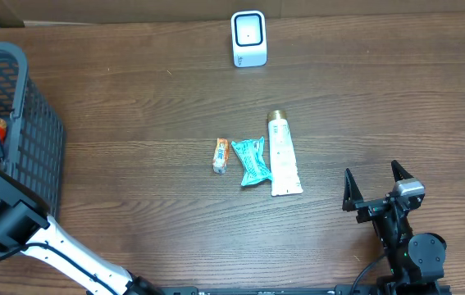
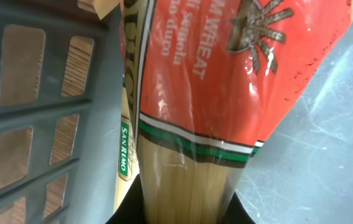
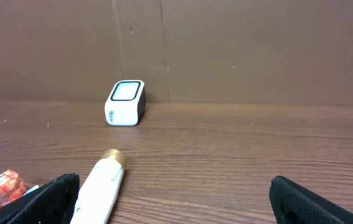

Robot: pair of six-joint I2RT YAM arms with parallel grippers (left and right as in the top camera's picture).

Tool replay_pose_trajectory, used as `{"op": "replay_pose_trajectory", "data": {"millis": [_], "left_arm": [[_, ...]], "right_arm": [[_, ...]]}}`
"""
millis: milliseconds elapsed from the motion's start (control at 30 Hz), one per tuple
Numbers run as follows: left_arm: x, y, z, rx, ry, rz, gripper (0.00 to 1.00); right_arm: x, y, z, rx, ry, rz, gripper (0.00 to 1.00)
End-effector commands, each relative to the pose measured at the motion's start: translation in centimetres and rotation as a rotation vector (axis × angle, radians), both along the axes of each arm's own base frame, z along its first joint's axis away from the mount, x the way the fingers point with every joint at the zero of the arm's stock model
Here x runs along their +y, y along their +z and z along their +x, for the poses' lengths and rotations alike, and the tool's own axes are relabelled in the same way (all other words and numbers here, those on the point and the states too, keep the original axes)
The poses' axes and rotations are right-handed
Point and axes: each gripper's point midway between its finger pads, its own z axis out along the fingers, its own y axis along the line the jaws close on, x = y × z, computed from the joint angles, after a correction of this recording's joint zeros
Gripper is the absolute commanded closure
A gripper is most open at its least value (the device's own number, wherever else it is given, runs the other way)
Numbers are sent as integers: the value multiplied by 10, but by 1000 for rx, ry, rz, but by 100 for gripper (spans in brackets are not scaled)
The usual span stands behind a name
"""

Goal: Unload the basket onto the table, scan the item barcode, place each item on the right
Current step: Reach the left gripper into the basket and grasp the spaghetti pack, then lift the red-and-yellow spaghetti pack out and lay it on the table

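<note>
Inside the dark grey plastic basket (image 1: pixel 31 123), the left fingers (image 2: pixel 126 216) clench a red-and-clear spaghetti packet (image 2: pixel 195 93), likely to carry it to the white box scanner (image 1: pixel 248 38); the right fingers (image 1: pixel 352 195) stand released.

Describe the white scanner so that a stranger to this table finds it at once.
At the far edge of the wooden table, by the cardboard wall, the scanner stands alone. Unlike the tube and packets lying mid-table, it is an upright white box with a rounded window.
</note>
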Motion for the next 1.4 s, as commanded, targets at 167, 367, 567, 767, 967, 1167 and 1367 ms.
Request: {"op": "replay_pose_trajectory", "data": {"millis": [167,367,567,767,967,1167,1367], "left_arm": [[-34,47,54,-279,-46,-221,96],[-38,175,73,-527,-54,-107,96],[-60,283,58,-693,-74,19,96],[-112,382,27,-866,-117,94,96],[-202,459,-19,-1020,-247,86,96],[-294,493,-40,-1145,-379,-78,96],[-355,443,-35,-953,-424,-314,96]], "right_arm": [[0,-2,0,-2,-2,3,0],[0,-2,0,-2,-2,3,0],[0,-2,0,-2,-2,3,0],[0,-2,0,-2,-2,3,0],[0,-2,0,-2,-2,3,0],[0,-2,0,-2,-2,3,0],[0,-2,0,-2,-2,3,0]]}}
